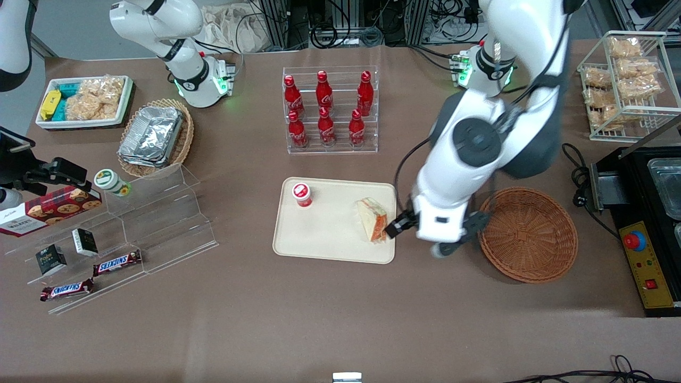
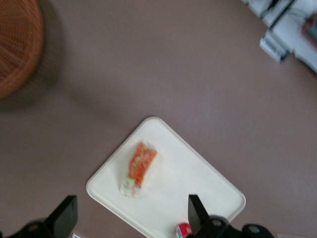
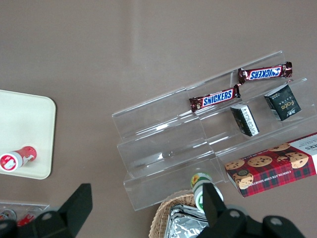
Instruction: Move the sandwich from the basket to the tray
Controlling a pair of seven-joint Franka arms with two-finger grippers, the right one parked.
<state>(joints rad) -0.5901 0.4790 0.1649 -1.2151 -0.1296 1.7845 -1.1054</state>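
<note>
The sandwich [image 1: 372, 219] lies on the beige tray [image 1: 330, 236], close to the tray edge that faces the basket. Its orange and green filling edge [image 2: 139, 168] shows in the left wrist view, resting on the tray [image 2: 198, 173]. The reddish-brown wicker basket [image 1: 526, 234] [image 2: 15, 44] sits beside the tray toward the working arm's end, with nothing in it. My left gripper [image 1: 436, 239] [image 2: 132, 213] hangs above the gap between tray and basket. It is open, its black fingers spread wide and holding nothing, well above the sandwich.
A small red-capped bottle [image 1: 301, 194] [image 2: 184, 229] stands on the tray. A clear rack of red cola bottles [image 1: 330, 109] is farther from the front camera. A black machine [image 1: 644, 229] and a wire snack rack [image 1: 628, 80] lie at the working arm's end.
</note>
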